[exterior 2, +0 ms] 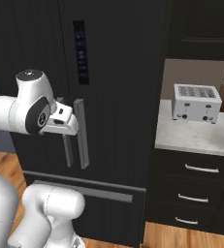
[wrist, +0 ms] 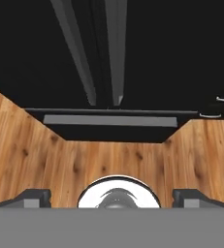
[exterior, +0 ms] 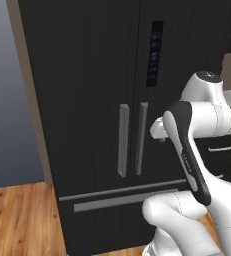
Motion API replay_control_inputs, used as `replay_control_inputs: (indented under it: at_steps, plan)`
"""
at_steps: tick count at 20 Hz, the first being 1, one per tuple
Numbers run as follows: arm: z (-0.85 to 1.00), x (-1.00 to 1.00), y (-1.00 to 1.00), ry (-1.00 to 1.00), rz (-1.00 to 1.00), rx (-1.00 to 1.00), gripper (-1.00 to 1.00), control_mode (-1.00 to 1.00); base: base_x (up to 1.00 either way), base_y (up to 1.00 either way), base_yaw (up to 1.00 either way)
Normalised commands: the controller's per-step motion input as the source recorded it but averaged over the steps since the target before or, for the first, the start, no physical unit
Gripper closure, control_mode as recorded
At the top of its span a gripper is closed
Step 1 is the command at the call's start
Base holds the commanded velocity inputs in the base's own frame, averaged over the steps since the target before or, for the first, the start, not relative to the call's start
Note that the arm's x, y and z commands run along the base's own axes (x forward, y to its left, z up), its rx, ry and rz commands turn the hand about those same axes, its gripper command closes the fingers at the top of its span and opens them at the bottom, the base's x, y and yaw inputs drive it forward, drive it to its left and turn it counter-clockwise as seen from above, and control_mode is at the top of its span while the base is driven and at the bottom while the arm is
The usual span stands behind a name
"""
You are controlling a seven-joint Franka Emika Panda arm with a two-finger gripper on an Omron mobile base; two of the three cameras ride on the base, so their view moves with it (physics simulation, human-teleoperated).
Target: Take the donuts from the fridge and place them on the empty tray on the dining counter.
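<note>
A wood-floored kitchen is facing the robot, the fridge [exterior: 102, 115] standing shut, so the donuts are presumably sitting unseen behind its doors. The gripper [wrist: 111, 196] is hanging released, jaws spread wide, with the handles [wrist: 96, 53] at twelve o'clock, probably lining up a pull.

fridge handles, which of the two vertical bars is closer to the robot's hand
The right-hand bar, on the door with the control panel. In the left base view the gripper sits just beside it; the left-hand bar stands farther off, across the door seam.
</note>
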Motion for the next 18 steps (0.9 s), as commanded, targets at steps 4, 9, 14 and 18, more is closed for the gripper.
replay_control_inputs:
  at_steps: [4, 9, 14, 18]
  plan:
    - [0.00, 0.00, 0.00, 0.00, 0.00, 0.00, -1.00, 1.00, -0.43, 0.31, 0.01]
    - [0.00, 0.00, 0.00, 0.00, 0.00, 0.00, -1.00, 1.00, -0.46, 0.33, 0.03]
    - [0.00, 0.00, 0.00, 0.00, 0.00, 0.00, -1.00, 1.00, -0.42, 0.26, 0.03]
    - [0.00, 0.00, 0.00, 0.00, 0.00, 0.00, -1.00, 1.00, -0.30, 0.02, 0.01]
